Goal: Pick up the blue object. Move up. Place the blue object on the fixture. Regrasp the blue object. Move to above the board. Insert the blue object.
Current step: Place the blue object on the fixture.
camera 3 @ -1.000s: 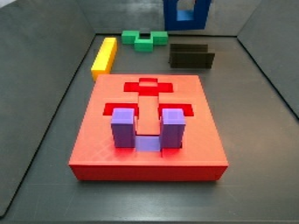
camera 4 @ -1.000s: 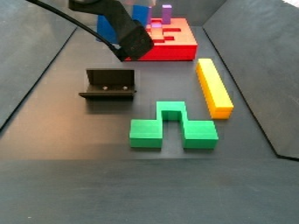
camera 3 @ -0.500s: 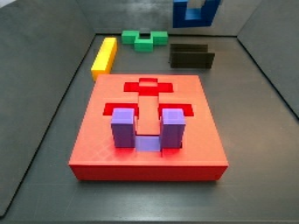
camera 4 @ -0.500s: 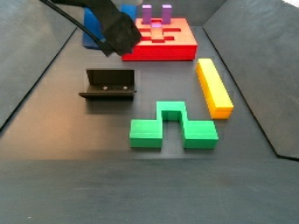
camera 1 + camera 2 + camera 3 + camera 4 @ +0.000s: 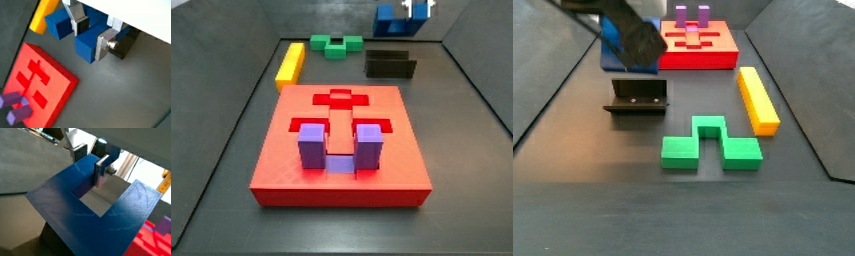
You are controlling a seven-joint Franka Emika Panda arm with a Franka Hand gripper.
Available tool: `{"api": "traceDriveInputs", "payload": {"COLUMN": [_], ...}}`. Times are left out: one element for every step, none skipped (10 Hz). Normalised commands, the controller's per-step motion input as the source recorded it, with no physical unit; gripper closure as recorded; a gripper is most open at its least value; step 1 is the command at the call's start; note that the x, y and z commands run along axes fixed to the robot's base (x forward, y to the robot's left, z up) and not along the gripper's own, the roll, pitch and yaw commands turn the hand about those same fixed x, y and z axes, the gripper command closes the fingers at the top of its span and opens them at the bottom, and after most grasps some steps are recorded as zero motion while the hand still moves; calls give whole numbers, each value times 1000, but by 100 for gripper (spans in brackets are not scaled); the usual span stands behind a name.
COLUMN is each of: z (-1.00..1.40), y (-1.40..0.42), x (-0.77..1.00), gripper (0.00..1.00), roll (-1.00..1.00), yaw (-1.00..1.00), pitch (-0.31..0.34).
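Yellow bar [image 5: 290, 63] lies leftmost in a side view, then the red board [image 5: 339, 150] carrying a purple block [image 5: 339, 147]; the fixture [image 5: 390, 65] stands behind, and above it the gripper [image 5: 93, 34] clamps the blue object [image 5: 77, 31] aloft.

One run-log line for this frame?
gripper: shut on blue object | position: airborne, above fixture | board: purple block seated | phase: carrying toward fixture

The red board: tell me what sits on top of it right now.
On the board a purple U-shaped block stands in a recess, prongs up. Further recesses beyond it lie bare. The floor of the purple block's recess is covered. The gripper holds the blue object elsewhere, off the board.
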Motion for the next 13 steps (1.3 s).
{"api": "traceDriveInputs", "payload": {"z": [-451,-440,-443,-431,-420,-266,-103,-49,-137,-257,-391,-346,-191], "y": [211,243,209,131,86,0,-106,-154,-126,-94,-26,0,0], "x": [0,31,94,80,40,0,0,-29,0,0,0,0,0], "gripper": [100,100,100,100,100,100,100,100,100,100,100,100,100], "roll": [63,57,34,146,157,0,0,0,0,14,89,94,120], "yaw": [74,63,74,80,91,120,134,106,71,57,57,43,0], "pitch": [0,0,0,0,0,0,0,-6,-9,-40,-54,-37,0]}}
